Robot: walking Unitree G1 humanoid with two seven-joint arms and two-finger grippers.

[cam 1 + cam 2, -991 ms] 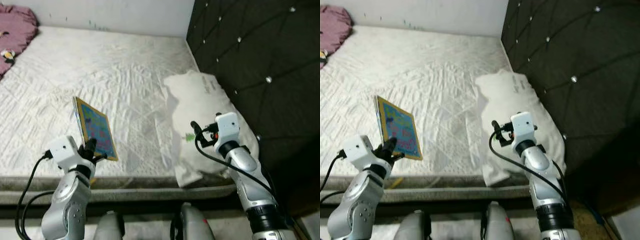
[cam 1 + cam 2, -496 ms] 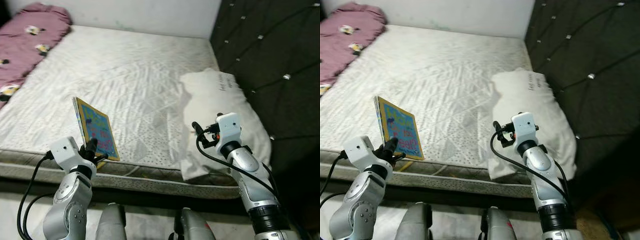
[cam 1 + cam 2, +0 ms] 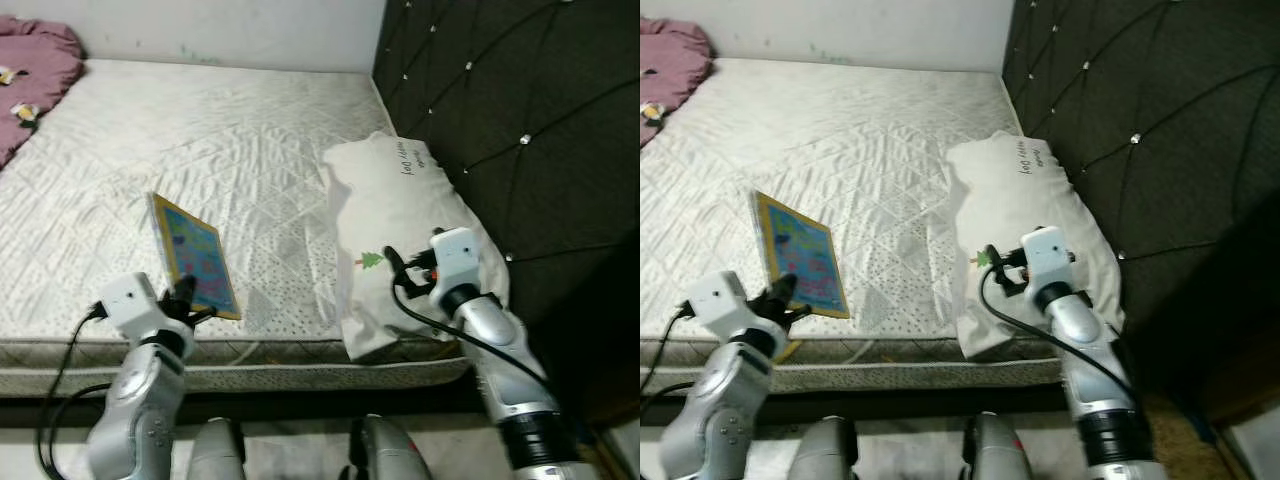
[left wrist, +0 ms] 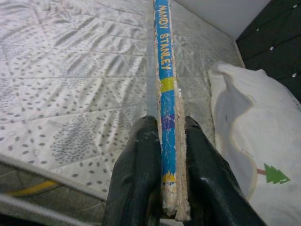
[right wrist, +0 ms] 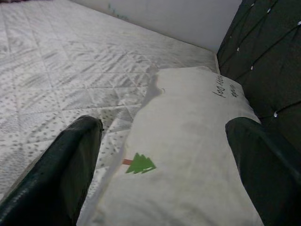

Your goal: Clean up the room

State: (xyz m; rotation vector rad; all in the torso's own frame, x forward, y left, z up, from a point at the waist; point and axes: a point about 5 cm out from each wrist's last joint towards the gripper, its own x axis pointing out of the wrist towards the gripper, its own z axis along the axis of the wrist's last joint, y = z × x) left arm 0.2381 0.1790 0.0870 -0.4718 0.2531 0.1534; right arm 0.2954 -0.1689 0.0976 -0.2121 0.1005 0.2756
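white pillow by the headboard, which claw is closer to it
Right. The right claw hangs open just over the white pillow's near end, while the left claw holds the book off by the mattress's front edge.

Bedroom: mattress; pillow; tufted headboard

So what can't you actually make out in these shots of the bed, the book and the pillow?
- Book cover title: too small in the eye views; the left wrist view sees it edge-on.
- Pillow script near its top: too small.
- Pink bedding: cut off by the frame edge.
- Yellow strip under the book: mostly hidden.
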